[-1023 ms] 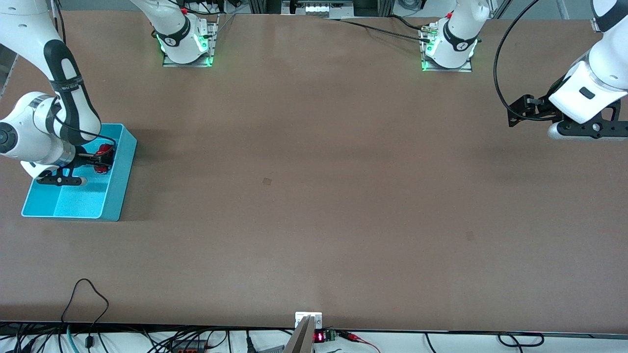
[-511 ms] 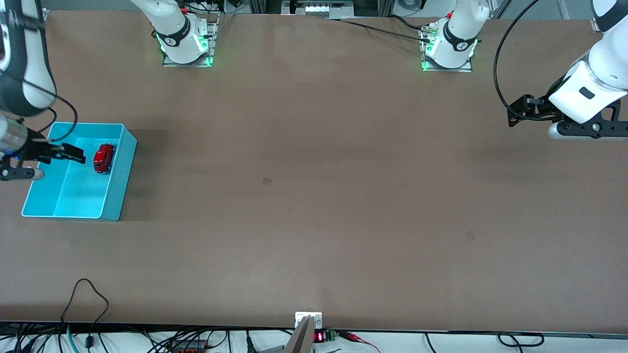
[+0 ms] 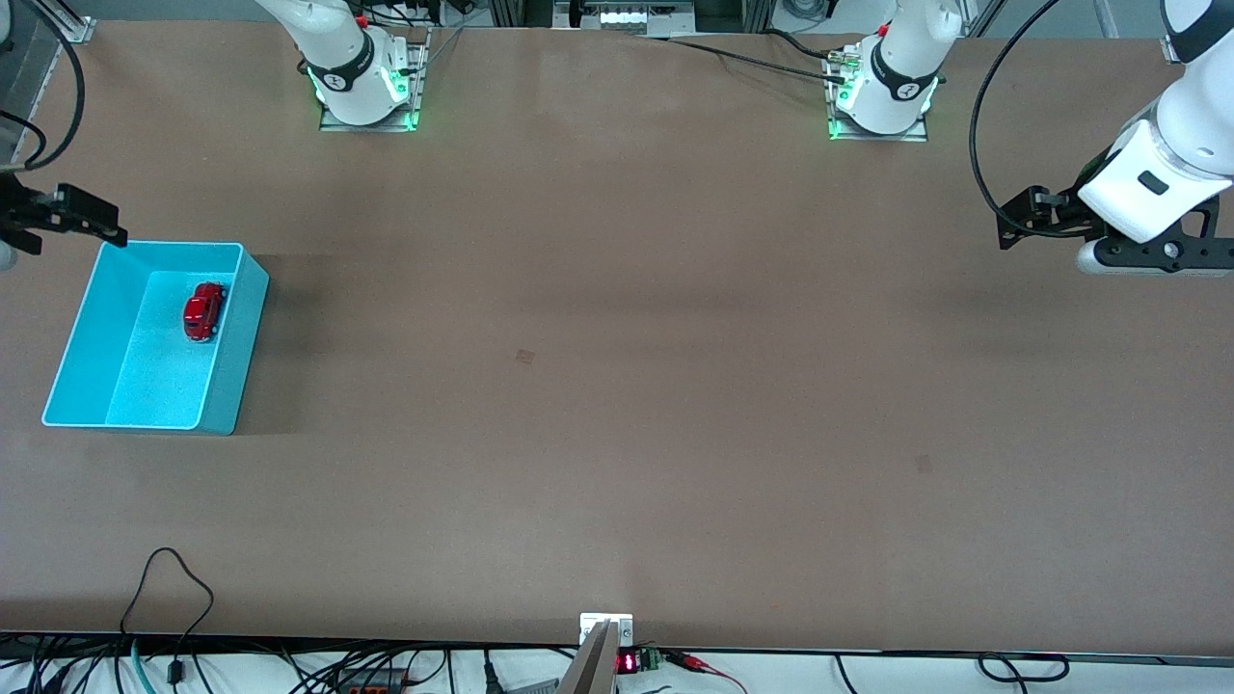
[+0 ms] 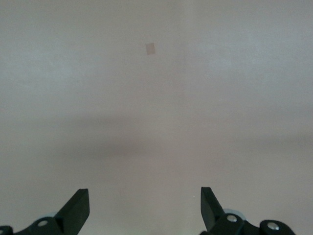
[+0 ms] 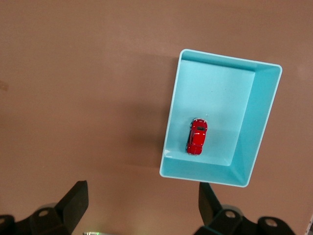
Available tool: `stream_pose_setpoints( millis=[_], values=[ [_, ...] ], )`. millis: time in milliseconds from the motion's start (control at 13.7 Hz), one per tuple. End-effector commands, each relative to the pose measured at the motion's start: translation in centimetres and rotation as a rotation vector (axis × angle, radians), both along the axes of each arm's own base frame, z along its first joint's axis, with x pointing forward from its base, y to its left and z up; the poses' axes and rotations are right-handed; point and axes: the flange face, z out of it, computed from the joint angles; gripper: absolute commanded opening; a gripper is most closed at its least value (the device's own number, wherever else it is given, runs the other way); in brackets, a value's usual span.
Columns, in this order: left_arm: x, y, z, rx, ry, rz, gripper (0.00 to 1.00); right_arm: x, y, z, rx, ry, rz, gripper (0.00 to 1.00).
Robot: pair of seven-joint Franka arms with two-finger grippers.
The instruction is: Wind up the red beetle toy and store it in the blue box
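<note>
**Red beetle toy lies inside the blue box, both grippers clear of it**

The blue box sits on the brown surface at the right arm's end of the table, its open top facing up. Inside it, on the box floor, the red beetle toy rests on its wheels, close to the wall that faces the middle of the table and in the half of the box farther from the front camera. From the right wrist view the toy shows lengthwise along the box, near one short wall and touching no wall.

The right gripper hangs in the air above the surface just past the box's farther corner, holding nothing; the right wrist view shows its fingers spread wide.

The left gripper waits over the left arm's end of the surface, well apart from the box, with its fingers also spread wide and empty. A small pale square mark on the bare surface lies in its view.
</note>
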Motion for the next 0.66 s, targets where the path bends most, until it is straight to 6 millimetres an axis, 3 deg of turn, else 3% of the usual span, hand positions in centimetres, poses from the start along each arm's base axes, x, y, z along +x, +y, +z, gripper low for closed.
stream_pose_setpoints(
  millis=[0,584],
  values=[
    [-0.58,-0.2,0.46,-0.012,0.0,0.012,1.0,0.12,0.38,1.96,0.024,0.007,-0.012,1.0],
    [-0.58,-0.2,0.46,-0.012,0.0,0.011,1.0,-0.35,0.61,2.44,0.037,0.01,-0.066,1.0]
  ],
)
